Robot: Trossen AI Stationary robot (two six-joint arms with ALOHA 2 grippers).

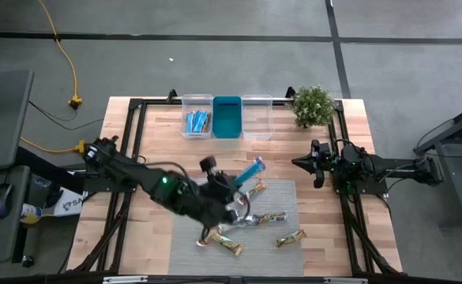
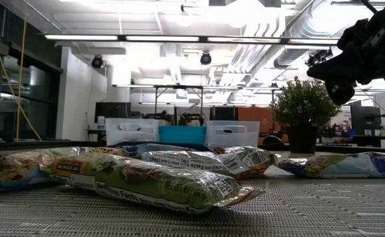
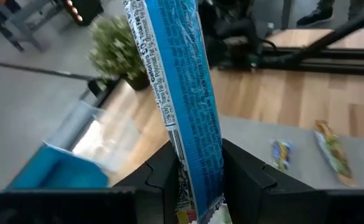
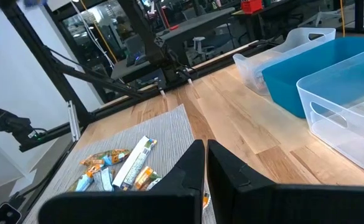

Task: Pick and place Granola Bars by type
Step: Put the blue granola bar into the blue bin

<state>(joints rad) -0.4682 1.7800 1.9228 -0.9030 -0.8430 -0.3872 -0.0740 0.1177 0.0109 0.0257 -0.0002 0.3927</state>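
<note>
My left gripper [image 1: 238, 182] hovers over the grey mat and is shut on a bright blue granola bar [image 1: 250, 170], which fills the left wrist view [image 3: 188, 93]. More bars lie flat on the mat: tan-green-orange ones [image 1: 291, 237] [image 1: 224, 243] and a silvery one [image 1: 256, 219]. They show close up in the low view [image 2: 159, 181]. Several blue bars lie in the left clear bin [image 1: 197, 120]. My right gripper [image 1: 298, 163] waits shut near the table's right side, off the mat [image 4: 205, 163]. My left gripper pinches the blue bar between its two fingers [image 3: 163, 177] near one end [image 3: 199, 177]. The fingers lie across the bar's width. The bar is lifted clear of the mat and sticks out beyond the fingertips, slanting toward the far right.
Three bins stand in a row at the far edge: clear [image 1: 185, 102], teal [image 1: 227, 116], clear [image 1: 257, 116]. A potted plant [image 1: 313, 105] stands at the far right corner. Bare wood shows between the mat [image 1: 191, 237] and the bins.
</note>
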